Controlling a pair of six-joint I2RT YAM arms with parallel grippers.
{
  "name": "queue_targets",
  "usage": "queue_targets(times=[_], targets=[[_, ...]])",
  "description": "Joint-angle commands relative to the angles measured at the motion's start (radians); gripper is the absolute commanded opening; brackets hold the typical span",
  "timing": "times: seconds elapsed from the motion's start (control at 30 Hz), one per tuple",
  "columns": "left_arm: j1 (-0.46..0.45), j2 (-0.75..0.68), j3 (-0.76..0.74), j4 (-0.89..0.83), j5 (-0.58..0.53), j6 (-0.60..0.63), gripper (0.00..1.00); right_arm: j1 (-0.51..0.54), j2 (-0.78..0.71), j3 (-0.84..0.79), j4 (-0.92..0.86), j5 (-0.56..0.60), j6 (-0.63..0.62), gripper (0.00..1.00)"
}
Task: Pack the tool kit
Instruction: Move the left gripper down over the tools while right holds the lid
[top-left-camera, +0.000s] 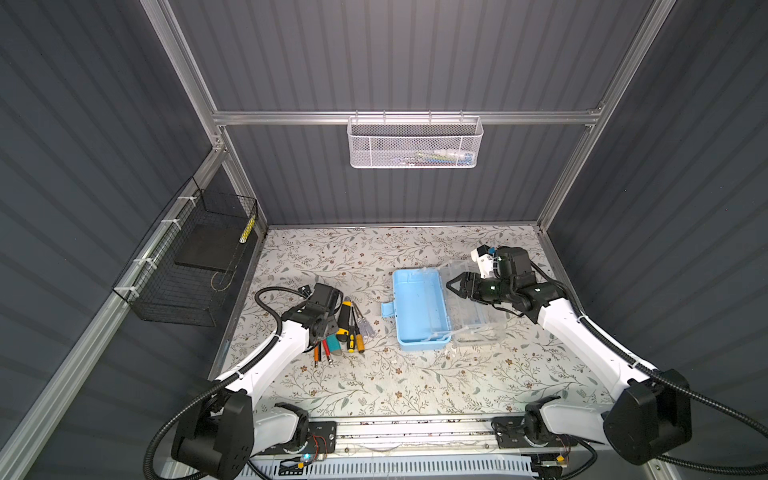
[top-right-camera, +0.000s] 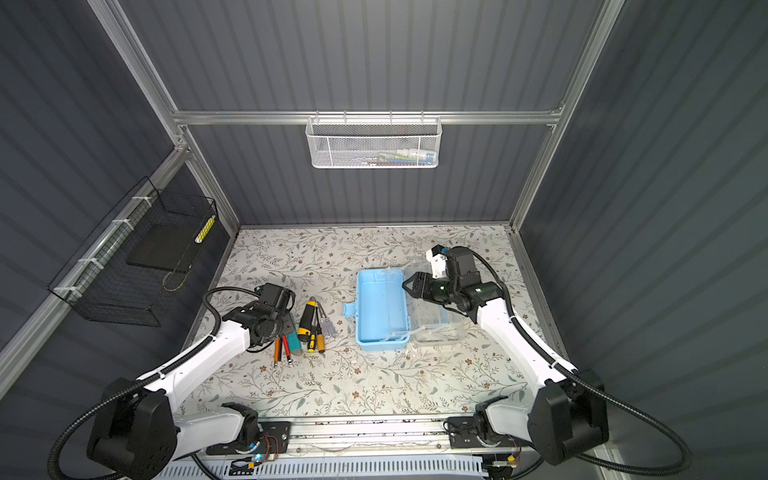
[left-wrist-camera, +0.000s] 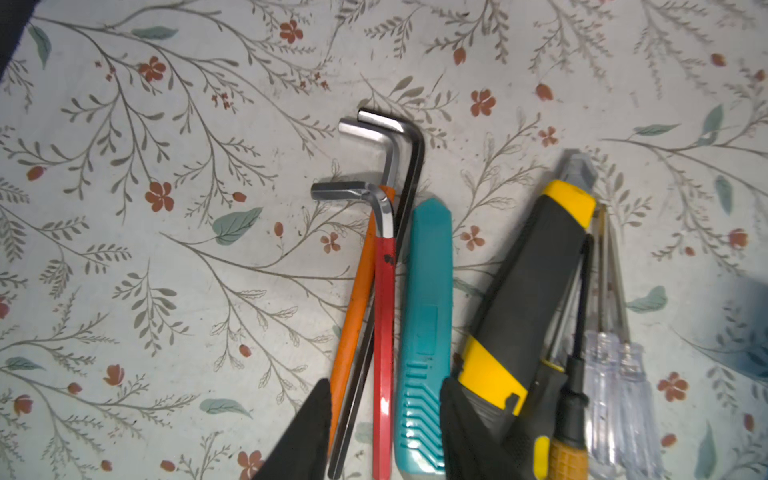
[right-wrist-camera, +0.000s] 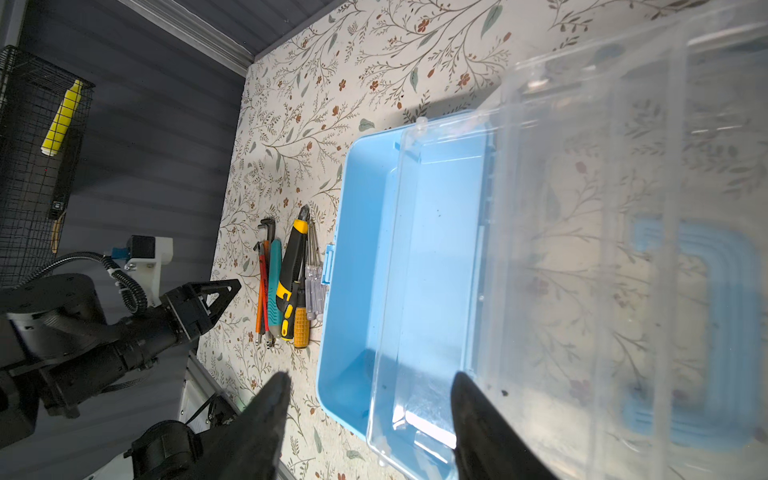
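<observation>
Left gripper (left-wrist-camera: 382, 415) sits closest in the left wrist view. Its jaws stand apart on either side of a bundle made up of hex keys (left-wrist-camera: 384, 257) and a teal knife (left-wrist-camera: 428, 299). One jaw hovers by the orange key and the other by the knife; they are not pinching yet. The tools' long axes run straight away from the wrist, so the jaws close across their narrow width. A yellow knife (left-wrist-camera: 536, 282) and screwdrivers (left-wrist-camera: 571, 399) lie just outside the jaws.

In both top views the tools lie centre left on the tabletop (top-left-camera: 374, 386). The open blue box (top-left-camera: 415, 307) stands to their right, near but apart, with its long side roughly parallel to them. Its clear lid (top-left-camera: 478, 328) is folded out farther right. The right gripper (top-left-camera: 452, 287) hovers where box meets lid, jaws open and empty. The left arm is the nearer one to the tools, so a carry into the box would likely go rightward.
</observation>
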Motion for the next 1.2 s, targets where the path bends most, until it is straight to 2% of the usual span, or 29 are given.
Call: queue_targets(times=[0.0,0.27,0.57,1.17], targets=[[0.029,0.036,-0.021,0.049,0.041,0.018,0.41,0.004,-0.003,-0.012,0.007,-0.004,-0.014,0.62],[0.074,0.118,-0.051,0.145,0.094,0.065,0.35,0.004,0.011,-0.018,0.015,0.004,-0.003,0.63],[0.078,0.163,-0.050,0.180,0.106,0.072,0.27,0.005,0.033,-0.022,0.027,-0.007,0.004,0.63],[0.078,0.151,-0.045,0.165,0.088,0.081,0.24,0.001,0.060,-0.048,0.061,-0.008,0.010,0.64]])
